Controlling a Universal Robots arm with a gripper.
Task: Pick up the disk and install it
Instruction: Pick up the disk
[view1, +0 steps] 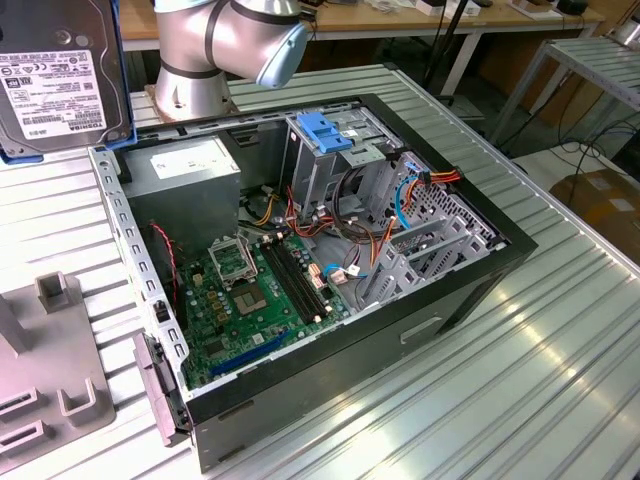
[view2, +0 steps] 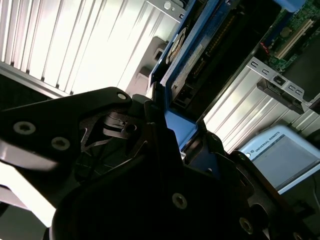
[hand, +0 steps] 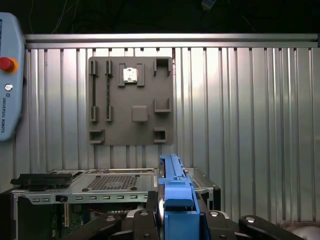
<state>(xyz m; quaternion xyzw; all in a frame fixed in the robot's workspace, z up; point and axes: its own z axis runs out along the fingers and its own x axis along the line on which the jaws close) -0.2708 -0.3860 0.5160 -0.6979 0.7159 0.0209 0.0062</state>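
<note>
The flat silver-grey metal disk with a white label and a thin blue plastic bracket (view1: 60, 75) is held upright in the air at the exterior view's upper left, near a corner of the open black computer case (view1: 350, 360) that is laid on the ribbed metal surface (view1: 560, 360). In the first wrist view, the black hand (hand: 175, 220) is seen clamped on the disk's blue-edged sides, and a grey slotted fixture plate (hand: 120, 125) lies on the surface beyond.

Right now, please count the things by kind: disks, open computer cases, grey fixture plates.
disk: 1
case: 1
plate: 1
Total: 3
</note>
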